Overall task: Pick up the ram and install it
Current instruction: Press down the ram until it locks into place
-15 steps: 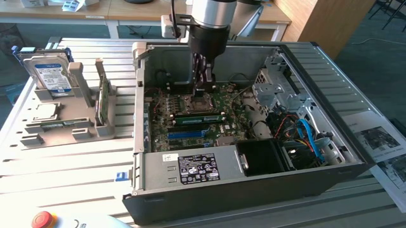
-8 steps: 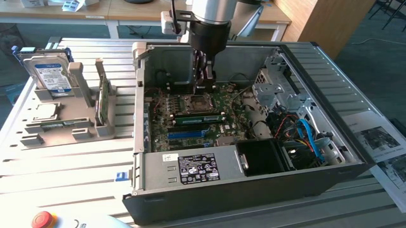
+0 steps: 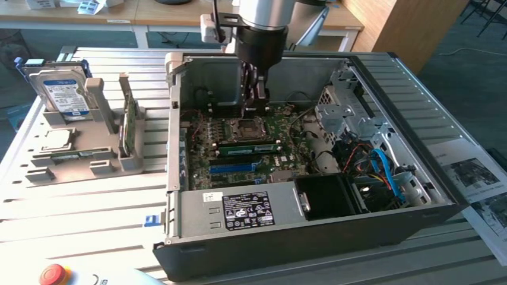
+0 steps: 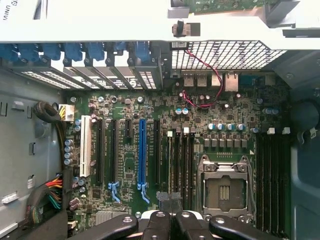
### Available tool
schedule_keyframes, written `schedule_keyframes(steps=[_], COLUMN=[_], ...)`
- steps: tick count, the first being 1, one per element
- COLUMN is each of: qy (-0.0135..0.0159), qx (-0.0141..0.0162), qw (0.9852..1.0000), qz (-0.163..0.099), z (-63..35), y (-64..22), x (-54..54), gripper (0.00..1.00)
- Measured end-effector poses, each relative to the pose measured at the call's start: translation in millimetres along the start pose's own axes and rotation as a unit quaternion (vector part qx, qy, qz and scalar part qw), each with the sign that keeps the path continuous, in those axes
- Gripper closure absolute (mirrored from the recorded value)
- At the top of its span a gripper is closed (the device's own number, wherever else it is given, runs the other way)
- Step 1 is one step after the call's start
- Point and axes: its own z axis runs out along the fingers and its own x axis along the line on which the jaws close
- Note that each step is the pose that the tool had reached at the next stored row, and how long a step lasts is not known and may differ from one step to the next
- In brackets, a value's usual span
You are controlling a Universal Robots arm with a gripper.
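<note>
My gripper (image 3: 258, 108) hangs inside the open computer case (image 3: 443, 196), just above the motherboard (image 3: 273, 127) beside the CPU socket (image 3: 246, 126). In the wrist view the gripper (image 4: 170, 222) is shut, its fingers (image 4: 157, 224) pressed together with nothing visible between them. They hover over the black memory slots (image 4: 181, 165) next to the socket (image 4: 222, 187). A long green ram stick (image 3: 247, 148) sits in a slot on the board, in front of the socket. Another thin green stick (image 3: 127, 122) stands on edge in the grey holder (image 3: 87, 160) outside the case.
A hard drive (image 3: 63, 95) with a blue-white label stands in the same holder at the exterior view's left. The power supply (image 3: 246, 211), a black fan (image 3: 333, 196) and a tangle of cables (image 3: 384, 169) crowd the case. A red stop button (image 3: 54, 274) sits at the table's front edge.
</note>
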Motion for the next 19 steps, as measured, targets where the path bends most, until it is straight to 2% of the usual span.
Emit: schedule_keyframes(steps=[6,12,19], qy=[-0.0001,-0.0001,-0.0001], qx=[0.005,0.005,0.0047], qw=[1.0,1.0,1.0], qz=[0.0,0.0,0.0], z=[0.1,0.1,-2.7], y=[1.9,1.8,-4.8], x=[0.0,0.0,0.1], gripper=[0.9,0.9,0.9])
